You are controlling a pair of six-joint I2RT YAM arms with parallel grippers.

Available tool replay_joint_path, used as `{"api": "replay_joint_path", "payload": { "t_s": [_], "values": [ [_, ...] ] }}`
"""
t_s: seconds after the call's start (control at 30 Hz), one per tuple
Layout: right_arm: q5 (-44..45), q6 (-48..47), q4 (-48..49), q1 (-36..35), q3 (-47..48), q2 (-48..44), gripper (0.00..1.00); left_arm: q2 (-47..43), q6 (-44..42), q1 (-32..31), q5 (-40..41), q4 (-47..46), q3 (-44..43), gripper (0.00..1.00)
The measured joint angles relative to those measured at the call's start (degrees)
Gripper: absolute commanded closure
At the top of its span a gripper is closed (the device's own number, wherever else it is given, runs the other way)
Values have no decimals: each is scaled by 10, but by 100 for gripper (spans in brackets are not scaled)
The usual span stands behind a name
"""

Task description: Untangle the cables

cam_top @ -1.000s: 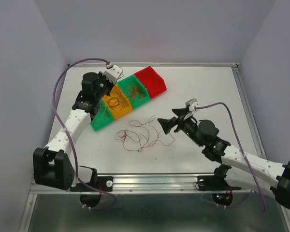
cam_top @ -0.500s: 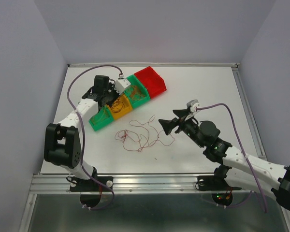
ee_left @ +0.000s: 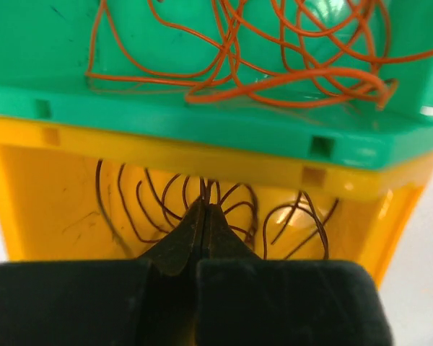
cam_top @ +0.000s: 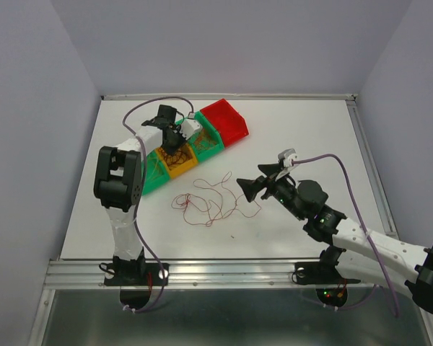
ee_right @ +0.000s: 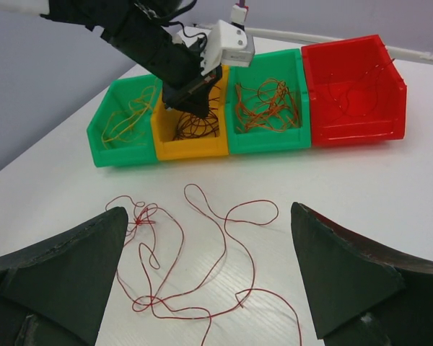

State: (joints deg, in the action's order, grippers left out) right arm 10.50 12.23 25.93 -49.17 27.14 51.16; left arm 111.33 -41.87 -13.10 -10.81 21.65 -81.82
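- Big change over the last second: the left arm has swung round. Its chunky joint, which sat low by the near left corner, now stands upright just beside the bins, and the left gripper (cam_top: 176, 144) has come down into the yellow bin (cam_top: 182, 164).
- The right gripper (cam_top: 249, 184) hasn't budged, and neither has the red wire (cam_top: 187, 204) lying loose on the table (cam_top: 296, 130).
- From the top view you can't read the left jaws at all. The left wrist view fixes that: the left gripper (ee_left: 206, 213) is pinched tight inside the yellow bin (ee_left: 50, 209), and the dark wires (ee_left: 141, 202) fan out from right at the tip, so it looks like it has hold of them.
- That view also shows the orange wires (ee_left: 274, 79) heaped in the green bin (ee_left: 202, 122) just behind, and only a strip of the table.
- The right wrist view gives the whole row side on: left green bin (ee_right: 119, 148) with yellow wires (ee_right: 126, 119), yellow bin (ee_right: 191, 148), green bin (ee_right: 267, 140), and a red bin (ee_right: 353, 122) with faint thin strands in it.
- Same view: the right gripper (ee_right: 209, 216) is spread wide with nothing in it, hovering over the red wire (ee_right: 141, 220), which has a small knot near its left end.
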Motion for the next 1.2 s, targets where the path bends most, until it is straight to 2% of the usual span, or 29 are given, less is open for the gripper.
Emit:
{"api": "replay_joint_path", "payload": {
  "t_s": [0.07,0.1,0.13,0.17,0.23,0.3,0.37,0.57,0.73,0.97,1.2],
  "values": [
    [0,0,0,0,0,0,1,23,4,0,9,2,-9,100],
    [0,0,0,0,0,1,1,31,7,0,14,4,-9,93],
    [0,1,0,0,0,2,1,32,8,0,16,7,-9,93],
    [0,1,-1,0,0,3,0,32,10,0,19,9,-9,79],
    [-3,3,-2,0,0,12,0,24,16,0,26,9,-9,66],
    [-8,5,-7,0,1,31,0,12,19,0,31,10,-9,55],
    [-13,9,-19,0,6,59,0,-11,21,0,34,12,-6,52],
    [-45,31,-99,0,60,178,0,-136,30,0,31,18,7,44],
    [-63,49,-127,0,111,249,0,-233,34,0,22,14,23,40],
    [-148,56,-136,0,155,315,0,-363,31,-20,-7,17,126,37],
    [-212,51,-135,0,189,399,0,-426,12,-31,-38,29,215,36]
  ]
}}
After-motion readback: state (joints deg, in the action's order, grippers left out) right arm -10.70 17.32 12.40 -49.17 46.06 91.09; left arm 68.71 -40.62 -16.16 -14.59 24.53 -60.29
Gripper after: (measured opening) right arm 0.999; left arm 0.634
